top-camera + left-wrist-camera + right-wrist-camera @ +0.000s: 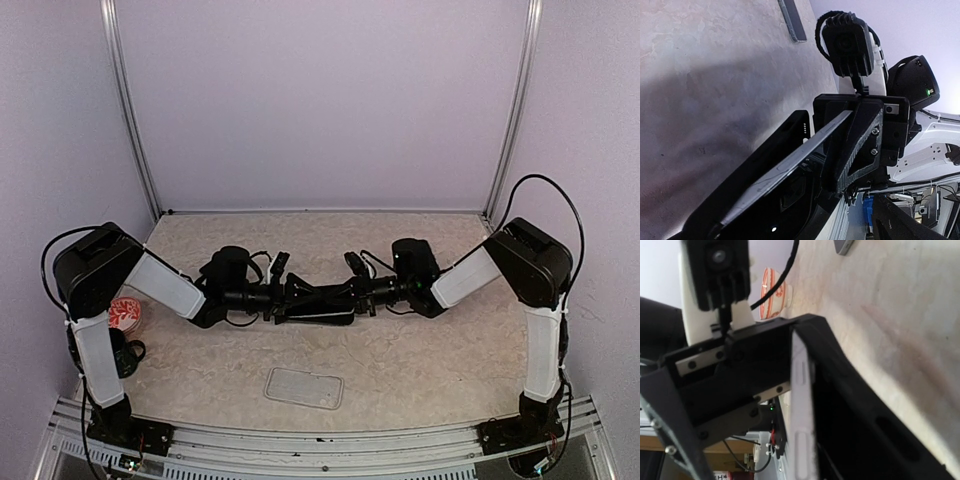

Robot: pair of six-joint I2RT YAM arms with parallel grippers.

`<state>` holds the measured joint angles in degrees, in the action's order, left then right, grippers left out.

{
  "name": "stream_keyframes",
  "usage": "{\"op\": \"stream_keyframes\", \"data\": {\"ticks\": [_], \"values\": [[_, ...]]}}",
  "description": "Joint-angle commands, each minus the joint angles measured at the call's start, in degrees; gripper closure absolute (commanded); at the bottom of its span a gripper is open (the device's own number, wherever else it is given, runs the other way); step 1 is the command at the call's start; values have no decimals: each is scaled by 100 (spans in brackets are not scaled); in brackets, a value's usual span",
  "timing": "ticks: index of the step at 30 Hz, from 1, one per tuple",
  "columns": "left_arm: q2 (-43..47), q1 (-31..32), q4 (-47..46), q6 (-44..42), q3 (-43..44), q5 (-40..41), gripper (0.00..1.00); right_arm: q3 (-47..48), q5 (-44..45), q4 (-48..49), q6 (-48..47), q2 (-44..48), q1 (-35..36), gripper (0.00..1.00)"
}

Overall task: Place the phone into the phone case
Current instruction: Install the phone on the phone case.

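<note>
Left arm (165, 285) and right arm (465, 278) barring mid-table, joined at phone (318, 303), open tabletop (420, 370) round phone case (305, 388), bowl (127, 313) crowding left edge, free strip along back wall (320, 120)

The phone case (304, 388) is black smooth plastic, the phone (790, 163) silvery-metal-edged, the table (420, 350) matt and stone-mottled.
</note>
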<state>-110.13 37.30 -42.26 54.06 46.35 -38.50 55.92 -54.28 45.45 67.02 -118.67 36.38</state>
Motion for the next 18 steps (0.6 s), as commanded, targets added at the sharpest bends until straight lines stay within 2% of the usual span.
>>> {"op": "stream_keyframes", "data": {"ticks": [1,8,18], "values": [[193,83,-259,-1,124,-161,10,167,-188,183,-76,-98,60,100],[224,100,-430,31,35,-231,19,170,-157,-12,-193,-138,54,100],[265,102,-626,100,-36,-324,40,252,-21,-514,-524,-165,50,100]]}}
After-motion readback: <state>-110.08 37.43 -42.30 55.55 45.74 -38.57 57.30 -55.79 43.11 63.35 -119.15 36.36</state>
